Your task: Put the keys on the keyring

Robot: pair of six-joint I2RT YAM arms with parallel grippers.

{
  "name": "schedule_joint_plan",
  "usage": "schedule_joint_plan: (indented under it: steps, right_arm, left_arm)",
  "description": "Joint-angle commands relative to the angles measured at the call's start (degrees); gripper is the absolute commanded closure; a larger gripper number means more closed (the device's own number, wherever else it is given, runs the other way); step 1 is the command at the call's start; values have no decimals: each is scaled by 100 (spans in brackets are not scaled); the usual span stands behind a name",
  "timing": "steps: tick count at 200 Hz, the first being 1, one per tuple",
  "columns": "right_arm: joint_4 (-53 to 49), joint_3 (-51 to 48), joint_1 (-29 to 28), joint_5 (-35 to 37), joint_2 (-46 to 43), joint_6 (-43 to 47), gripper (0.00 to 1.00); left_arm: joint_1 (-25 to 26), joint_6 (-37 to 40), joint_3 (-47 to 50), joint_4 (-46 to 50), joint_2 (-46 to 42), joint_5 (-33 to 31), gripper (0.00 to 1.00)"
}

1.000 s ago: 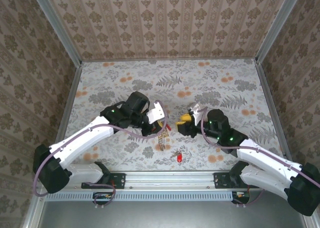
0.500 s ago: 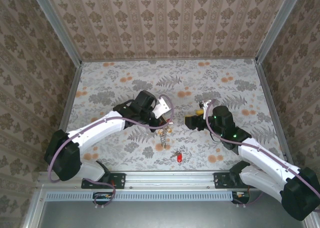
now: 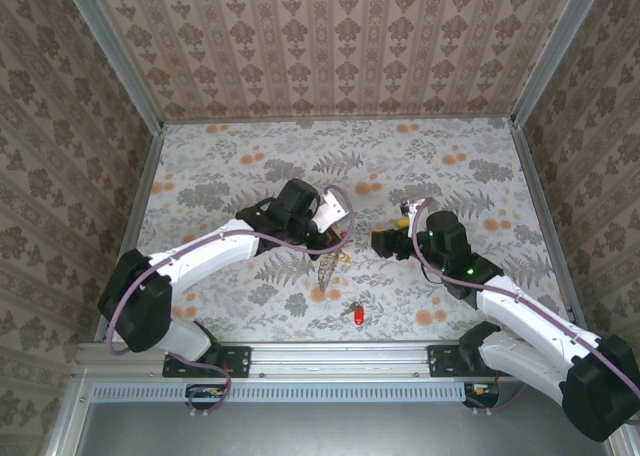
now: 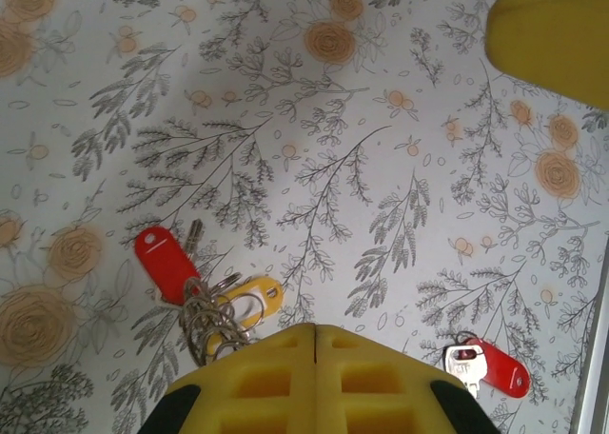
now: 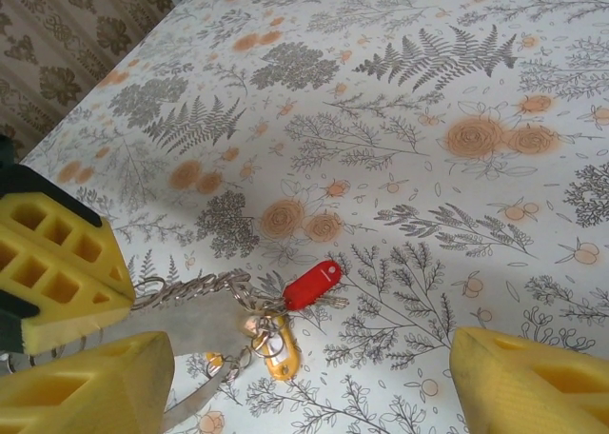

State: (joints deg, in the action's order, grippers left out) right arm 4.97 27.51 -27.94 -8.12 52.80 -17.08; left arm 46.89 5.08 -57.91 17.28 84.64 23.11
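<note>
Left claw: left gripper (image 4: pixel 315 337), yellow ribbed pads pressed flat together, clenched on the keyring; poised over the middle of the table.

Keyring: keyring (image 4: pixel 204 318) of thin grey metal split rings on a short chain, coming out from under the left pads at their left edge. In the right wrist view, chain running from the left claw's yellow pad down to the ring cluster.

On the ring: oblong red plastic tag (image 4: pixel 164 261) and yellow plastic tag (image 4: pixel 253 303) with a pale window, side by side, both joined to the rings. Thin grey metal blade just beside the red tag. Cannot tell whether the tags rest on the surface or hang just above it.

Loose key: small silver red-headed key (image 4: pixel 495 371), flat on the table, apart from the ring cluster, on the near side of it in the top view, touched by nothing.

Right claw: right gripper (image 3: pixel 386 240), released, yellow fingers (image 5: pixel 533 391) spread wide with nothing between them; near the ring cluster, facing the left claw, not touching it.

Surface: white tabletop (image 4: pixel 381 167) printed with grey ferns and orange flowers.
</note>
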Motion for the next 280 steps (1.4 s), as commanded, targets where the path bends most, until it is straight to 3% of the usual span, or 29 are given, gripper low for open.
schedule_joint_plan:
  steps: [1, 149, 211, 247, 280]
  right_arm:
    - [46, -219, 28, 47, -192, -340, 21]
    - [-622, -1055, 35, 284, -1093, -1173, 20]
    - [-696, -1256, 43, 464, -1253, -1329, 20]
    - [-562, -1403, 43, 558, -1160, -1517, 20]
    - [-300, -1680, 43, 514, -1054, -1858, 19]
  left_arm:
    - [134, -81, -39, 214, 339, 86, 100]
    - [312, -444, -685, -367, 2051, 386, 100]
    - [316, -474, -1069, -285, 2601, 227, 100]
    - [482, -262, -1257, 310, 2124, -150, 83]
    - [754, -335, -1214, 715, 1676, -335, 74]
